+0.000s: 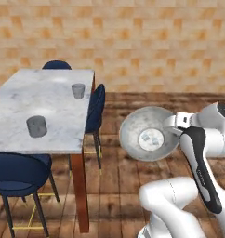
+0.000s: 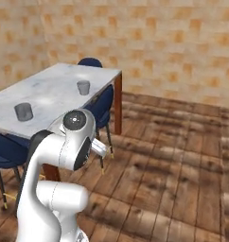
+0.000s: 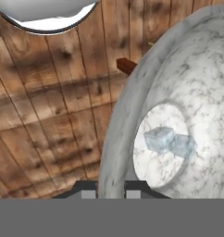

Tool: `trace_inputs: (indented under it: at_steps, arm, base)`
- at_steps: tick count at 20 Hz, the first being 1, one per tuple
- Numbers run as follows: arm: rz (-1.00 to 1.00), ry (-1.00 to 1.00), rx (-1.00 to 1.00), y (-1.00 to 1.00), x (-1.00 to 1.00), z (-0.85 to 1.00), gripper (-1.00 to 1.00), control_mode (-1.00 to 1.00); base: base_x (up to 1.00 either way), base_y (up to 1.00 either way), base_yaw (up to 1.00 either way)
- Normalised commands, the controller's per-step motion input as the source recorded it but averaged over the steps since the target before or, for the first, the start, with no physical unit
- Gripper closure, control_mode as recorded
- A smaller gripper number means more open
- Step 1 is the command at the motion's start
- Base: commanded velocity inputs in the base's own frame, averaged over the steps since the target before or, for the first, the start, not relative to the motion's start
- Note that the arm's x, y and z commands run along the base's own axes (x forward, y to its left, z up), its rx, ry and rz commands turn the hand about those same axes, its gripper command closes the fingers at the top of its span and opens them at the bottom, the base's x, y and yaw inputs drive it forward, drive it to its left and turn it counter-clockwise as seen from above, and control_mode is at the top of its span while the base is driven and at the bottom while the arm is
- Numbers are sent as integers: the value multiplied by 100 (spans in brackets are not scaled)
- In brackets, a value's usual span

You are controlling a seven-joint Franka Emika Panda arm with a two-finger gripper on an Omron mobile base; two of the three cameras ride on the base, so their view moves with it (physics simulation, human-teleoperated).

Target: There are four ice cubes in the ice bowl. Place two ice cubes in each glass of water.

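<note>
The ice bowl [image 1: 133, 125], a wide white bowl with grey marble veining, hangs in the air over the wooden floor, right of the table. My gripper [image 1: 172, 126] is shut on its right rim. In the hand view my gripper [image 3: 110, 194] pinches the ice bowl's rim [image 3: 118, 134] between its two fingertips. Two pale ice cubes [image 3: 159, 140] lie side by side on the bowl's flat bottom, and the ice cubes [image 1: 151, 138] also show faintly from the left base. One glass of water [image 1: 77, 90] stands near the table's far right edge, a second glass of water [image 1: 36, 126] nearer its front.
The marble table [image 1: 49, 100] with a wooden leg [image 1: 82, 190] stands to the left. Blue chairs [image 1: 96, 109] sit along its right side, far end and front left. A brick wall closes the back. Open wooden floor [image 2: 173, 160] spreads to the right.
</note>
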Motion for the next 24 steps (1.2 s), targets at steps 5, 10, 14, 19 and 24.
trace_inputs:
  at_steps: [5,10,14,19,24]
  arm:
    - [0,0,0,0,0,0,100,100]
    - [0,0,0,0,0,0,100,100]
    - [0,0,0,0,0,0,100,100]
    - [0,0,0,0,0,0,100,100]
    - [0,0,0,0,0,0,100,100]
  base:
    - [58,-64,45]
    - [45,-65,45]
    - [41,-68,43]
    - [40,-70,44]
    - [38,-74,43]
